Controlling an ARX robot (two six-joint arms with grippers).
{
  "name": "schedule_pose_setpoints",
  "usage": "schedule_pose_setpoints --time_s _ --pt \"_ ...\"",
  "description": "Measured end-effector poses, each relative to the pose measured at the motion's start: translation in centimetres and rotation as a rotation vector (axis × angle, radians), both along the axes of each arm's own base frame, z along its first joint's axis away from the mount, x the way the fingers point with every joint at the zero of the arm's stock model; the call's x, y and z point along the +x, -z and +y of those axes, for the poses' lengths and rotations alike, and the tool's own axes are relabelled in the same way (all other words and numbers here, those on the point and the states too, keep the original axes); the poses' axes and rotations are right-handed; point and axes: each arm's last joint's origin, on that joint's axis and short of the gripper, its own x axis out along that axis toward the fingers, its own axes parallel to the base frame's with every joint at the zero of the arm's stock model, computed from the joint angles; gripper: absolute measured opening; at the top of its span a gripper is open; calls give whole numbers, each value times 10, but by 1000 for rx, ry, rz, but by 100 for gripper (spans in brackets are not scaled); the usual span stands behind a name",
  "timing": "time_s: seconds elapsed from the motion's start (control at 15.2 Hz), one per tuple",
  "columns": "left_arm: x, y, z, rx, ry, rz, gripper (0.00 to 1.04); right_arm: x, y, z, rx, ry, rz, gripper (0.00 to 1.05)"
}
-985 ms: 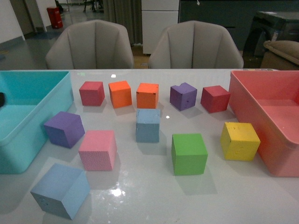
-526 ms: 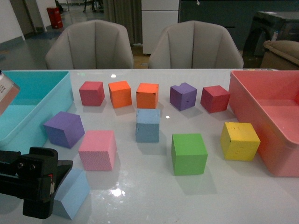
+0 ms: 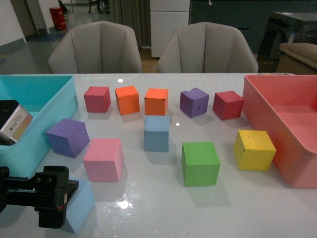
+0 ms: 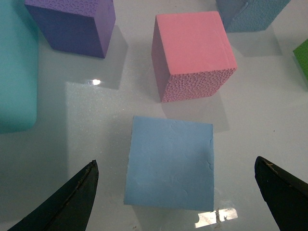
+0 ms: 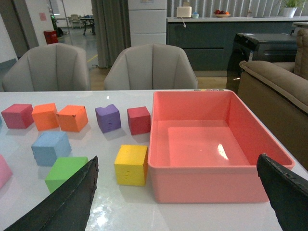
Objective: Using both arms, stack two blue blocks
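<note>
Our left end effector (image 4: 175, 161) is sitting further right than half a second ago, jaws spread wide astride the near blue block (image 4: 168, 166), touching nothing. We are seeing bare tabletop (image 4: 72, 125) on both its flanks and the pink cube (image 4: 192, 53) just beyond. The second blue block (image 3: 156, 133) is resting mid-tabletop, and our right end effector (image 5: 177, 158) is hanging wide, empty.

pink cube (image 3: 103, 158), green cube (image 3: 200, 163), red bin (image 3: 292, 116)

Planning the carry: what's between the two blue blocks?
The pink cube, roughly between the near blue block and the far blue block; the front view shows it.
</note>
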Motion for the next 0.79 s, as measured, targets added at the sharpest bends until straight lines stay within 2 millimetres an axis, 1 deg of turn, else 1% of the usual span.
schedule_pose_setpoints --time_s 0.2,0.66,0.72,0.79 --pt "4 3 -3 -5 14 -15 98 0 0 0 0 0 0 98" --pt "8 23 -6 33 37 2 98 0 0 0 0 0 0 98" --pt "10 30 -7 45 37 7 98 0 0 0 0 0 0 98" --pt "11 42 -4 63 28 31 98 0 0 0 0 0 0 98"
